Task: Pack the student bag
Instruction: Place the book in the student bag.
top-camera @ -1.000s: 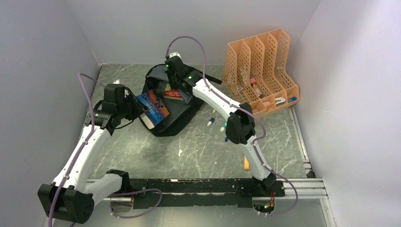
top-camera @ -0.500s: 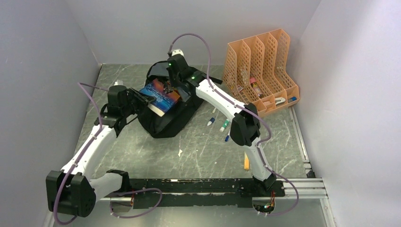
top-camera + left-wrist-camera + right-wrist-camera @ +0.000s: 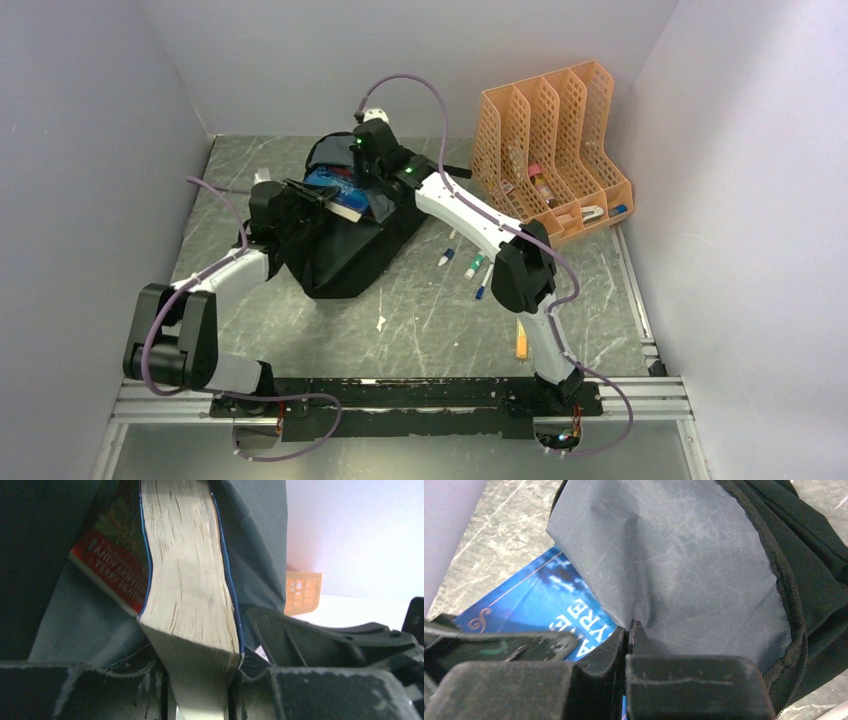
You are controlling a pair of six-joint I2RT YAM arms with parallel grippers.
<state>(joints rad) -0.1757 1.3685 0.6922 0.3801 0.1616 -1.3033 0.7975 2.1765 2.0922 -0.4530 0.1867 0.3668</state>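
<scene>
The large soft black fabric backpack [image 3: 345, 255] is laid towards the back of the grey marbled table [image 3: 420, 325]. A thick blue-covered paperback book [image 3: 190, 595] is gripped at one end in the left pincer [image 3: 200, 685], its far end tucked under the bag's grey lining [image 3: 684, 570]. That lining is pinched in the closed right pincer [image 3: 626, 647]. An orange mesh file organiser [image 3: 550, 140] is stood to the right.

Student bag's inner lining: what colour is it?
Grey: the lining of the black student bag shows best in the right wrist view.
</scene>
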